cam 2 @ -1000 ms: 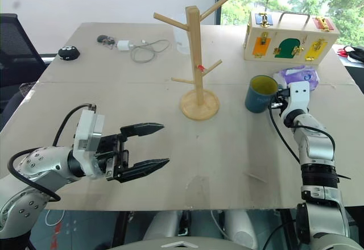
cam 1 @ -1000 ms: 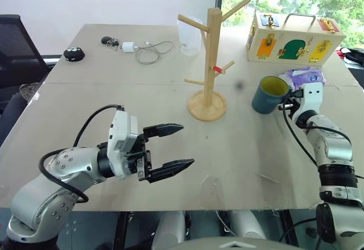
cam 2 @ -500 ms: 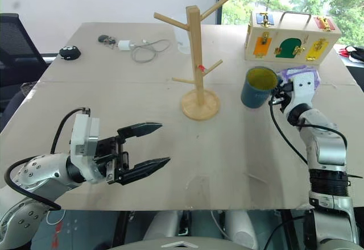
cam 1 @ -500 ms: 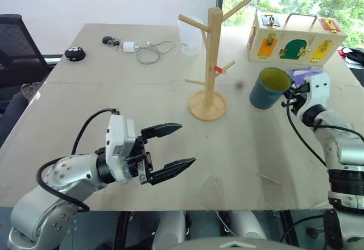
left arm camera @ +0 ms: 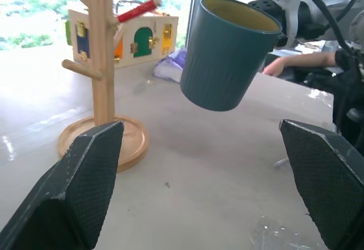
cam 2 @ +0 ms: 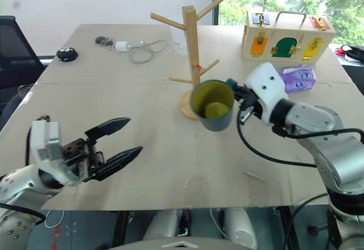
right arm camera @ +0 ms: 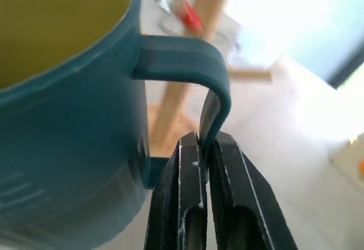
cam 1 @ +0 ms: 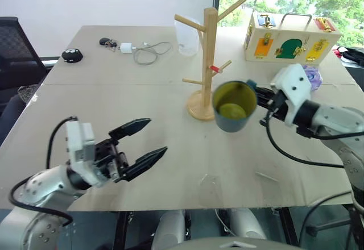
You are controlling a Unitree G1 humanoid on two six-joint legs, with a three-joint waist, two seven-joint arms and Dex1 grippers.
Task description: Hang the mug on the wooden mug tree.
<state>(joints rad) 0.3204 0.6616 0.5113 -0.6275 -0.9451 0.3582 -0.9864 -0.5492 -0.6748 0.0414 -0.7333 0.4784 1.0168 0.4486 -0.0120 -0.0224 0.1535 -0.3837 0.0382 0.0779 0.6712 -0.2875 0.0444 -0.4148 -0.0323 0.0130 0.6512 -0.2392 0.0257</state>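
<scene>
The teal mug with a yellow inside hangs in the air just in front of the wooden mug tree, tilted with its mouth toward me. My right gripper is shut on the mug's loop handle and reaches in from the right. The mug tree stands upright on its round base at the table's middle, with a red mark on one peg. Low on the left, my left gripper is open and holds nothing. In the left wrist view the mug floats to the right of the tree's post.
A clear plastic cup stands behind the tree. A wooden latch box and a purple packet lie at the back right. A charger with its cable and a black item lie at the back left.
My right gripper has lifted the mug off the table and carried it left, up to the tree, tipping its mouth toward me. The left gripper has drifted left, still open.
</scene>
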